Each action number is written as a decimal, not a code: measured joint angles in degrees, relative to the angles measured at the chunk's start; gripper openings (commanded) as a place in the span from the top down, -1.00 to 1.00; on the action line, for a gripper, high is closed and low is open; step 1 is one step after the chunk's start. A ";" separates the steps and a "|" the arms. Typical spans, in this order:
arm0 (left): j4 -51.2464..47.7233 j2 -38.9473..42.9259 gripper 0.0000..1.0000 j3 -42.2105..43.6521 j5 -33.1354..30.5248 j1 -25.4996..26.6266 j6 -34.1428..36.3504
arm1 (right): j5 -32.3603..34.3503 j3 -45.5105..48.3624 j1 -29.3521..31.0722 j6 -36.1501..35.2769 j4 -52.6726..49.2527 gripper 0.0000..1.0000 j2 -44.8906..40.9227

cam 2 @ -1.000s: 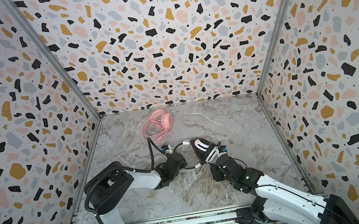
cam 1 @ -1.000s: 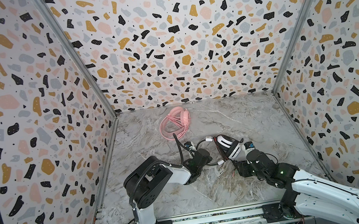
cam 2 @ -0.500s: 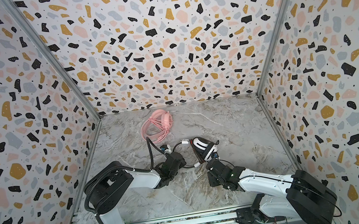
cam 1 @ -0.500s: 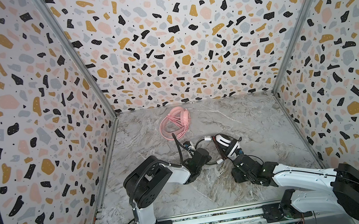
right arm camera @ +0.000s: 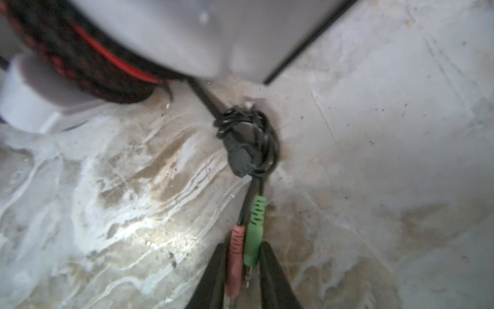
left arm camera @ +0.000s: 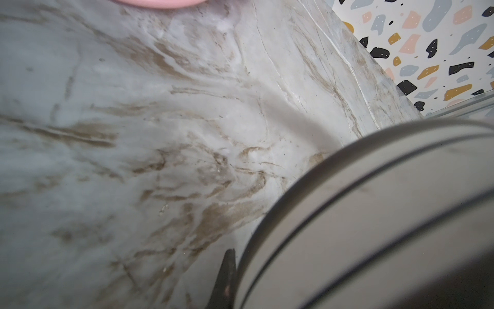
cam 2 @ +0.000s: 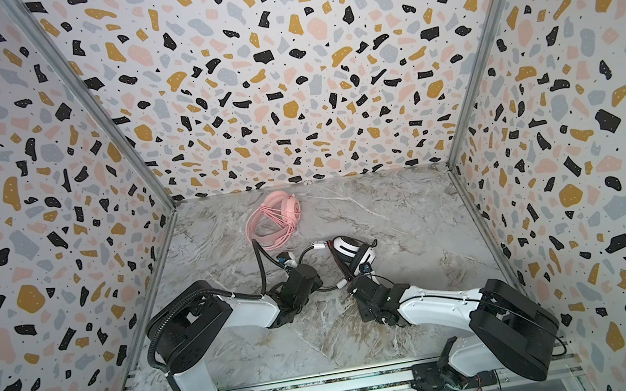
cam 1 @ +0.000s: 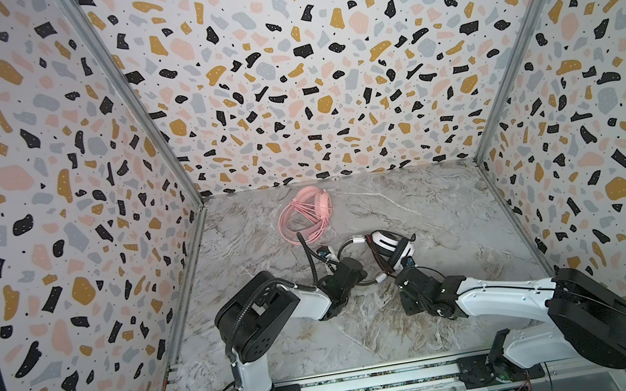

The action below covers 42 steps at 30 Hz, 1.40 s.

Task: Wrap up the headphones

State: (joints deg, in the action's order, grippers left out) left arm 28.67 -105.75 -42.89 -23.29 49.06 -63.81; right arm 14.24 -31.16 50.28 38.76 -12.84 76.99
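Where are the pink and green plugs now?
In the right wrist view, the pink and green plugs sit clamped in the right gripper, just beyond the knotted black cable beside the white-and-black headset.

Lab robot cell: terrazzo-print walls (cam 1: 306, 79) are boxing in a marble-look table (cam 1: 431, 208) on three sides, metal posts (cam 1: 134, 105) are framing the corners, left arm (cam 1: 310, 300) and right arm (cam 1: 502, 294) are sitting bolted to a front rail (cam 1: 373, 383).

Marbled worktop (left arm camera: 133, 160) behind a blurred white headphone band (left arm camera: 374, 227)
A dark pincer fingertip (left arm camera: 227, 278) sits just beside the band; a pink sliver (left arm camera: 160, 2) and speckled wall (left arm camera: 441, 53) lie beyond.
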 measured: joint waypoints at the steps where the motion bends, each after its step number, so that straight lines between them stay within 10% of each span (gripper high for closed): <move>1: 0.00 -0.15 0.99 -0.02 0.13 -0.04 -0.04 | 0.17 -0.11 0.26 0.04 -0.26 0.82 0.00; 42: -2.21 -0.09 0.99 -1.62 1.70 0.24 1.42 | -1.03 -3.43 8.20 -0.61 -11.47 0.99 -25.55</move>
State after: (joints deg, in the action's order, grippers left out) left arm 26.46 -105.84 -44.51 -21.58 49.30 -62.39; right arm 13.21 -34.59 58.48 38.15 -24.32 51.44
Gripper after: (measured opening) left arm 0.072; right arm 0.040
